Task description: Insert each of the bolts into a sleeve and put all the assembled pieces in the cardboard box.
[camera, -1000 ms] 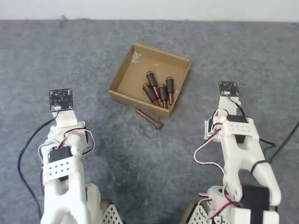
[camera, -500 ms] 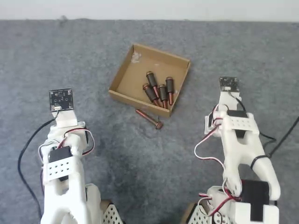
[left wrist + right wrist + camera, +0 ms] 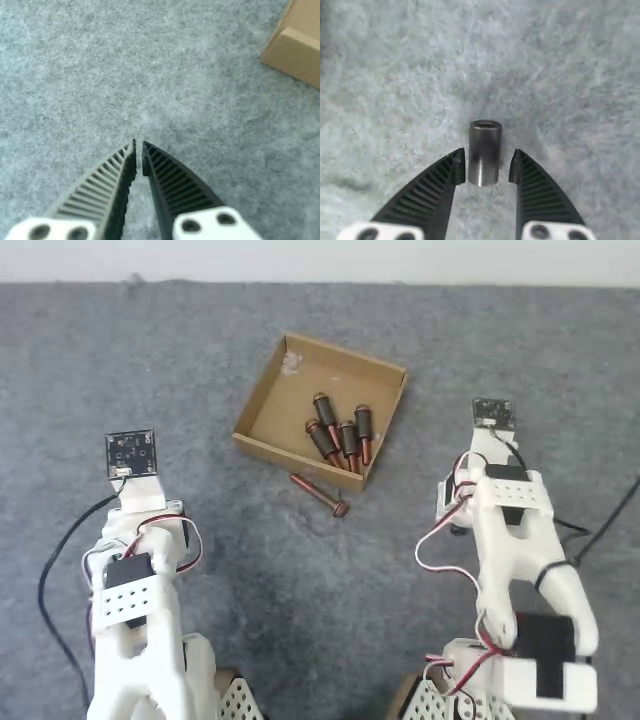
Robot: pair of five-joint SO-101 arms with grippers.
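My right arm (image 3: pixel 515 540) has crept forward this past second; I judge it is lining up on the last sleeve. The right gripper (image 3: pixel 487 154) is spread, with the dark metal tube sleeve (image 3: pixel 484 152) between its tips, not yet pinched. The left gripper (image 3: pixel 138 146) is nearly pressed together and empty. Farther off, a coppery bolt (image 3: pixel 320 494) lies just before the brown cardboard box (image 3: pixel 262 400).

The cardboard box (image 3: pixel 295 47) is cut off at the left wrist view's edge
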